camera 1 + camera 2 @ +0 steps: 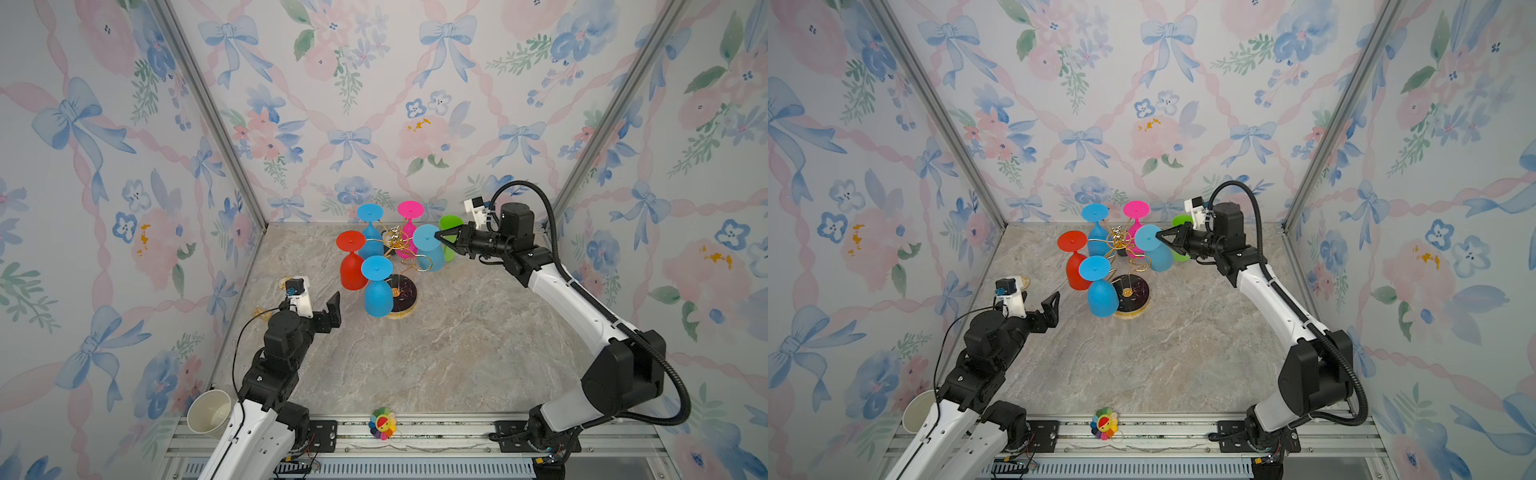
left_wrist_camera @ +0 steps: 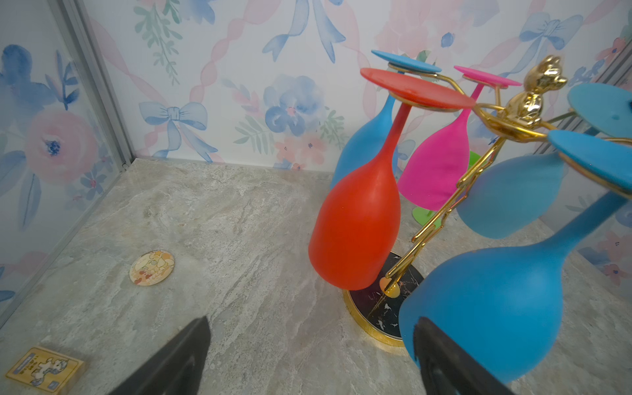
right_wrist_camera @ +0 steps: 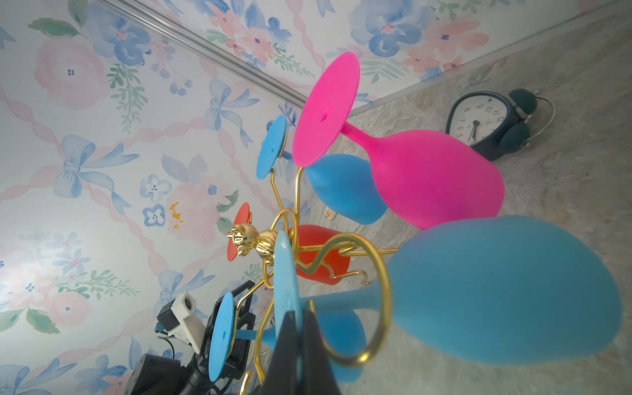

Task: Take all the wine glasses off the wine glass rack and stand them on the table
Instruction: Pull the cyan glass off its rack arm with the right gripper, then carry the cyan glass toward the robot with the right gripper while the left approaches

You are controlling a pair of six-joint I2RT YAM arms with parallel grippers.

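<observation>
Floral wallpaper with blue bows and pink ribbons lines three walls around a grey marble-look surface (image 1: pixel 436 353). Toward the back stands the wine glass rack (image 1: pixel 406 296), with gold wire arms above a round black base rimmed in gold. Glasses hang upside down from it: a red glass (image 1: pixel 352 268) on the left, a front blue glass (image 1: pixel 377 293), and a rear blue glass (image 1: pixel 371 235) and pink glass (image 1: pixel 409 228) behind. On the rack's right side hangs the light blue wine glass (image 1: pixel 432 255), its stem inside a gold loop. The right claw (image 1: pixel 437 236) points in from the right, pinched closed on the edge of that glass's round foot. A green glass (image 1: pixel 451 224) shows partly behind the claw. The left claw (image 1: pixel 330 309) hovers wide open and empty, left of the rack, near the front blue glass but apart from it.
</observation>
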